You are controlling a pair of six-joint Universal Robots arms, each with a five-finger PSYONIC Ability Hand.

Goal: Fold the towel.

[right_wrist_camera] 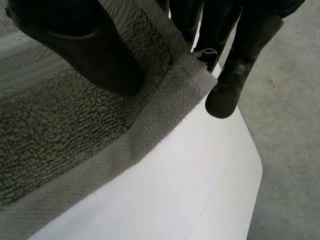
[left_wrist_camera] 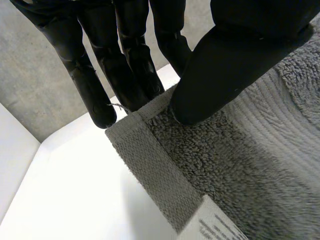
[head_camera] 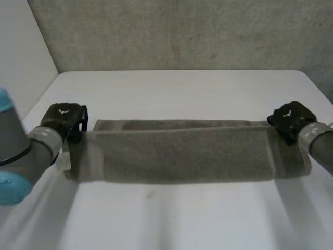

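Left hand (head_camera: 65, 119) is gripping the grey towel (head_camera: 182, 153) at its far left corner. In the left wrist view the thumb (left_wrist_camera: 235, 65) is pressing down on the pile just inside the hemmed edge, while the fingers (left_wrist_camera: 100, 65) are reaching down behind that edge, so the corner is being pinched between them. Right hand (head_camera: 291, 121) is doing the same at the far right corner: its thumb (right_wrist_camera: 85, 50) is bearing on the top face of the cloth and its fingers (right_wrist_camera: 240, 65) are extending past the hem on the other side. Between the two hands the towel is stretching as a long folded band across the middle of the white table (head_camera: 182, 88), with a narrow strip of a lower layer showing along its far edge. A white label (left_wrist_camera: 210, 225) is sitting on the hem near the left hand. Behind the table a rough concrete wall (head_camera: 182, 31) is standing.
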